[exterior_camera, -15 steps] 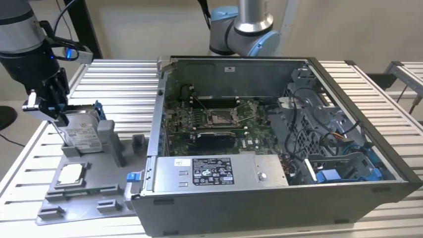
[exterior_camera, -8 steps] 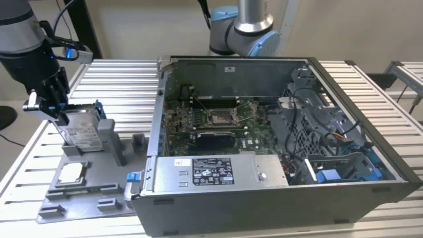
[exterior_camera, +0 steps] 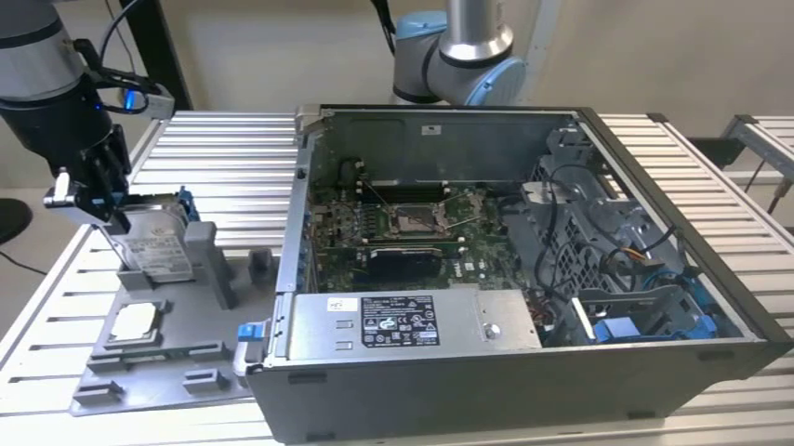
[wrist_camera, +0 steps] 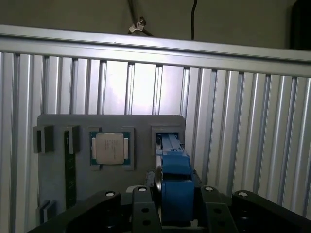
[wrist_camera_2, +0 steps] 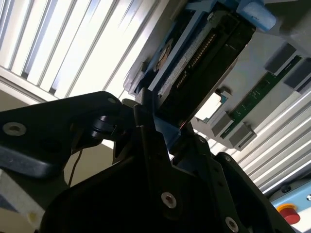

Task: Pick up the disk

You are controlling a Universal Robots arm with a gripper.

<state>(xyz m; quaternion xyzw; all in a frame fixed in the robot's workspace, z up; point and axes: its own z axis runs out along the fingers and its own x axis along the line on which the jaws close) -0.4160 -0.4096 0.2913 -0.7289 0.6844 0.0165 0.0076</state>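
Claw (exterior_camera: 102,210) clamped narrow on the upper edge of the disk (exterior_camera: 159,230), which stands tilted at a slot of the grey tray (exterior_camera: 174,367); I cannot tell whether it has cleared the slot. Exterior view gives me its white label (exterior_camera: 154,253) on silver-grey metal. First wrist view: blue frame (wrist_camera: 176,187) between the fingers (wrist_camera: 144,208), chip (wrist_camera: 110,148) on the tray. Second wrist view: dark underside, connector row (wrist_camera_2: 201,51).

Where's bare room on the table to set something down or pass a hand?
Bare ribbed table behind the grey tray, bordered by the computer case; another strip beyond the case, toward the exterior view's right. Crowded: the tray, with the chip, the disk and the gripper at it, and the case interior.
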